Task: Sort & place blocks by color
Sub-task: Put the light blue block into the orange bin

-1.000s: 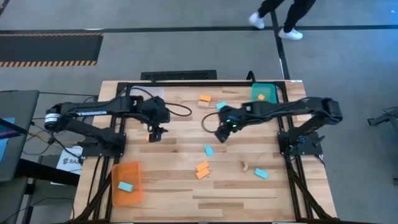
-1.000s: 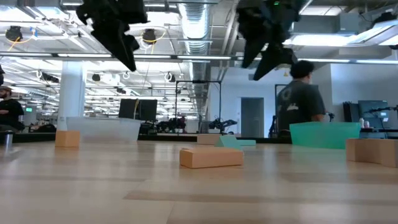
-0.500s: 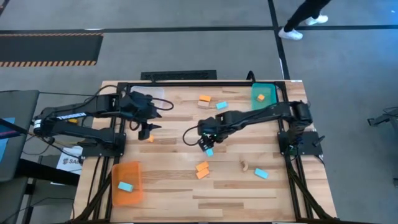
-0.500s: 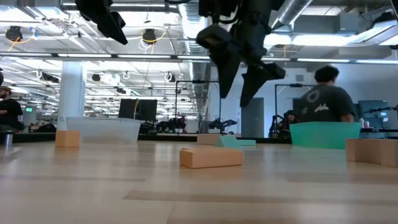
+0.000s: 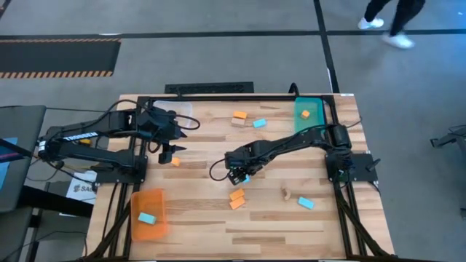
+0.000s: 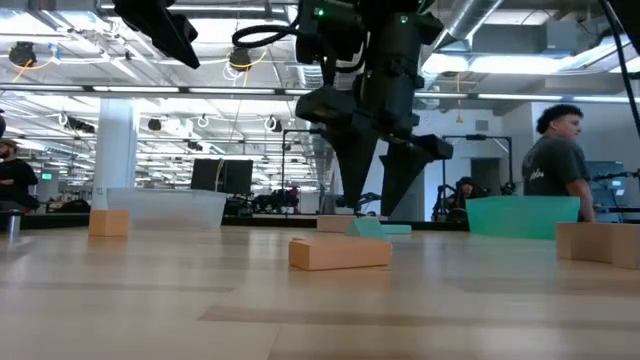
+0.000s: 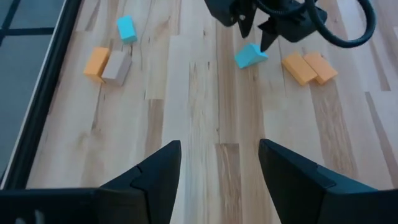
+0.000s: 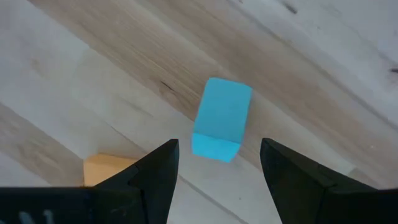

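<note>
Right gripper wide, poised over blue block: pick step. Next: descend, straddle, close. Left gripper wide, idle near counter's far-left.

Grey floor around the wooden table, ceiling strip lights glowing, person standing beyond
</note>
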Tool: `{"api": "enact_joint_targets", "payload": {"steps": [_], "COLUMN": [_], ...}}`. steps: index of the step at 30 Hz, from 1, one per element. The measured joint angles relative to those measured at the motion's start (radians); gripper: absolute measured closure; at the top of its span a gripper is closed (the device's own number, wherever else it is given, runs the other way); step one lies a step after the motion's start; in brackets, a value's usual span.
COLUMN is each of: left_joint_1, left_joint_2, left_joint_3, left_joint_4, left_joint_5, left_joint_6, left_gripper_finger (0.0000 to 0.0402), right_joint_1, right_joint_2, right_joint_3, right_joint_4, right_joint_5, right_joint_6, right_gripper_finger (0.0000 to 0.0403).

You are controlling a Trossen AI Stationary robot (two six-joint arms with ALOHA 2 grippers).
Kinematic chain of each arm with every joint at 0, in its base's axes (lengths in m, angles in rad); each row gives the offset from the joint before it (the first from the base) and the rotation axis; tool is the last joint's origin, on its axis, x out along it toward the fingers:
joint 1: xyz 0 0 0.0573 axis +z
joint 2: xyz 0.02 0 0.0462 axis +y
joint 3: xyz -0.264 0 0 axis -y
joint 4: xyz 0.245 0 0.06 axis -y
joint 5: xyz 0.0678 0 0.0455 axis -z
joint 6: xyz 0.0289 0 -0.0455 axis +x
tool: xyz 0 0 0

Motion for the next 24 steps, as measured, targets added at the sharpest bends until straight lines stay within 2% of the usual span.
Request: {"api": "enact_joint_targets", "payload": {"steps": [9,13,16,22,24], "left_joint_1": [0.000,0.000,0.000,0.000,0.000], "left_joint_2": [0.000,0.000,0.000,0.000,0.000], "left_joint_3": [0.000,0.000,0.000,0.000,0.000], "left_joint_4": [-0.002,-0.002,-0.002,-0.002,-0.002], "left_joint_5": [0.000,0.000,0.006,0.007,0.007], "left_joint_6": [0.012,0.013,0.027,0.039,0.039], "left_gripper_finger": [0.0196,0.0196,0.0196,0.0196,0.0196], "right_joint_1": [0.021,0.030,0.032,0.032,0.032], "right_joint_2": [0.056,0.053,0.046,0.049,0.048], "right_joint_3": [-0.001,0.001,0.000,0.003,0.003], "right_joint_4": [0.024,0.031,0.027,0.041,0.045], "right_joint_5": [-0.001,0.054,0.078,0.060,0.054], "right_joint_6": [0.008,0.009,0.009,-0.017,-0.020], "right_gripper_finger": [0.0154,0.0162,0.0192,0.0285,0.0297]}}
